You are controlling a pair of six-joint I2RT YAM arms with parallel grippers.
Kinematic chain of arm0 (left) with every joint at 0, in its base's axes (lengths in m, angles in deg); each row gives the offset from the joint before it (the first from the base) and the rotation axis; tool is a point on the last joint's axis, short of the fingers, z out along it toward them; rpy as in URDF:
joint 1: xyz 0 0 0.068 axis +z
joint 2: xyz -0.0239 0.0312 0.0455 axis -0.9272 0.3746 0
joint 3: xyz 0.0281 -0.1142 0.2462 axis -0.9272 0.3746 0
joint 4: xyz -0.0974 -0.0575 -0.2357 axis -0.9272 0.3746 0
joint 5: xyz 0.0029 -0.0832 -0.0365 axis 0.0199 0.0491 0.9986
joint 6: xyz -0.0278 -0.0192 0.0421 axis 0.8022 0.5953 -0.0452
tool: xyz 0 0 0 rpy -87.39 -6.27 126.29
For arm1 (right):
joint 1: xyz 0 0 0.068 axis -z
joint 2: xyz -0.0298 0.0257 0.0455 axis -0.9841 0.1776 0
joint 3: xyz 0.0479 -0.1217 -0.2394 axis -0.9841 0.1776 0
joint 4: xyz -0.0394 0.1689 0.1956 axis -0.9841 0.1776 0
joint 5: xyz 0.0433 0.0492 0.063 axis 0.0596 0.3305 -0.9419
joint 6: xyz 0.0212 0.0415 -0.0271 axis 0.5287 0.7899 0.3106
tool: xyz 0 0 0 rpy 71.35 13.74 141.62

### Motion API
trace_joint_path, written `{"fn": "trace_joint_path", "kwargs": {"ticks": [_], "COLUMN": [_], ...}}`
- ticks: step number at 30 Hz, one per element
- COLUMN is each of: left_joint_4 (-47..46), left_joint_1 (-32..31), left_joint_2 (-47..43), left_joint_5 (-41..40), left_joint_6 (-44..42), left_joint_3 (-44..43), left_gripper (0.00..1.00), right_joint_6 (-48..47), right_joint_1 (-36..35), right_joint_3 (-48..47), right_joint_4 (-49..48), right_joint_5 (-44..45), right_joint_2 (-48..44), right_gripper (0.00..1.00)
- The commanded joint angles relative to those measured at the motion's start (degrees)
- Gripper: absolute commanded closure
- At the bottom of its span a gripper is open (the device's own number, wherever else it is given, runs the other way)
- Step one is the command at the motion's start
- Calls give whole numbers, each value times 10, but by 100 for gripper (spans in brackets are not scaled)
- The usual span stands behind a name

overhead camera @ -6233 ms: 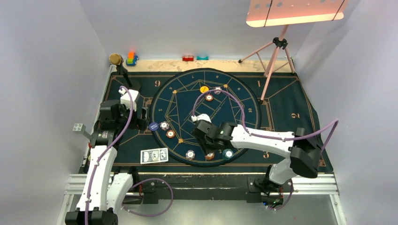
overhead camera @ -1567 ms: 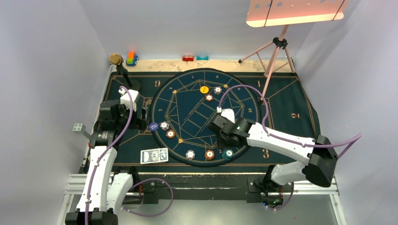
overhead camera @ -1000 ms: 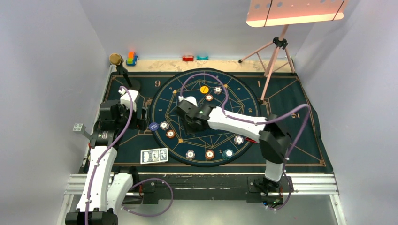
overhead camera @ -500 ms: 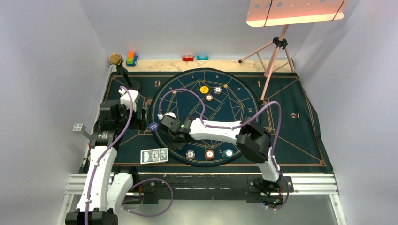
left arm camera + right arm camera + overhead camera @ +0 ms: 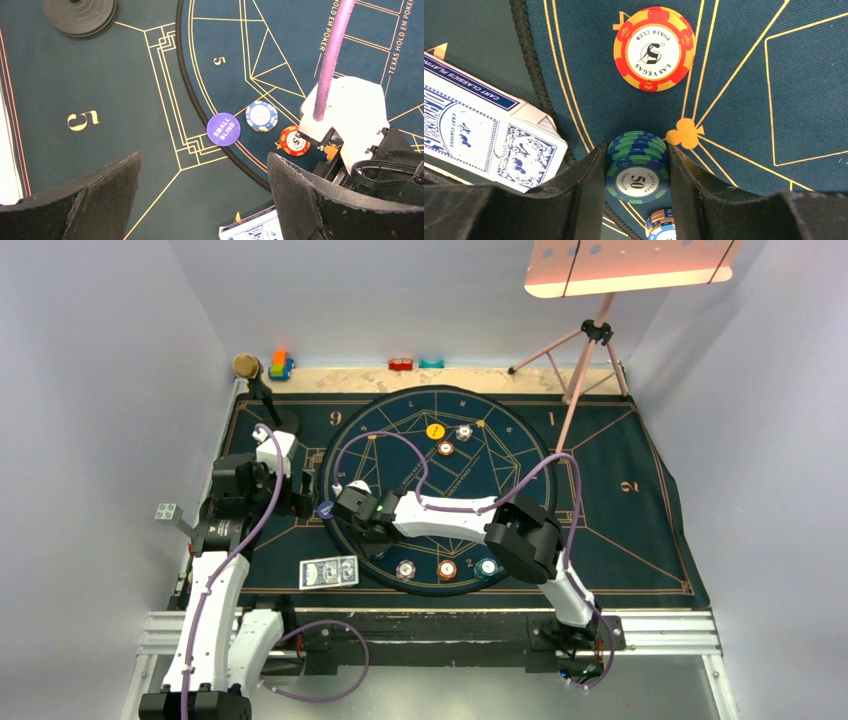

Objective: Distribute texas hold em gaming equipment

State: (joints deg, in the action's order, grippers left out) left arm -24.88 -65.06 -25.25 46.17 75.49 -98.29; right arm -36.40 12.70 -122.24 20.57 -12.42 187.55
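Observation:
My right gripper (image 5: 636, 172) is shut on a short stack of green-and-blue poker chips (image 5: 637, 181) marked 50, low over the round mat's left edge (image 5: 362, 524). Just beyond it lies an orange-red chip (image 5: 654, 49); the deck of blue-backed cards (image 5: 484, 132) sits left of the fingers. In the left wrist view a white-blue chip (image 5: 261, 116), the orange-red chip (image 5: 294, 141) and the purple small-blind disc (image 5: 223, 129) lie in a row. My left gripper (image 5: 203, 190) hangs open and empty over the felt (image 5: 305, 488). A yellow disc (image 5: 435, 430) lies at the far side.
Three chips (image 5: 447, 569) line the circle's near rim, and two more (image 5: 454, 440) sit by the yellow disc. A microphone on its stand (image 5: 247, 367) is at the back left. Toy blocks (image 5: 281, 364) line the back edge. A pink music stand (image 5: 590, 340) rises at the back right.
My right arm has swung left across the round mat with the chip stack, now covering the white and orange chips from above. The left arm has not moved.

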Motion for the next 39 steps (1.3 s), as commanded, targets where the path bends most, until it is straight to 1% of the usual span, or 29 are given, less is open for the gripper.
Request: {"fn": "trace_joint_path", "kwargs": {"ticks": [1,5,9,15,19,23,26,31,34,39], "left_joint_4": [-17,-17,-17,-18,-16,-16,-16,-16,-16,-16], "left_joint_1": [4,5,5,4,4,4,4,4,4,4], "left_joint_2": [-7,-9,-9,-9,-9,-11,-10,-9,-9,-8], "left_joint_5": [7,8,7,8,9,8,9,9,10,10], "left_joint_6": [-8,-8,-8,-8,-8,-8,-8,-8,-8,-8], "left_joint_3": [1,1,1,2,2,2,2,1,1,1], "left_gripper": [0,0,0,0,0,0,0,0,0,0], "right_joint_6": [-7,-10,-8,-11,-16,-13,0,46,75,109], "right_joint_1": [3,3,3,7,15,23,38,90,124,149], "right_joint_3": [-23,-24,-22,-11,-19,-13,24,145,238,347], "right_joint_4": [-18,-26,-22,-19,-3,27,48,88,112,129], "right_joint_5": [21,16,15,23,30,60,81,93,92,75], "right_joint_2": [-6,4,9,-16,-46,-104,-164,-277,-339,-443], "right_gripper": [76,75,66,34,25,24,24,23,21,15]}}
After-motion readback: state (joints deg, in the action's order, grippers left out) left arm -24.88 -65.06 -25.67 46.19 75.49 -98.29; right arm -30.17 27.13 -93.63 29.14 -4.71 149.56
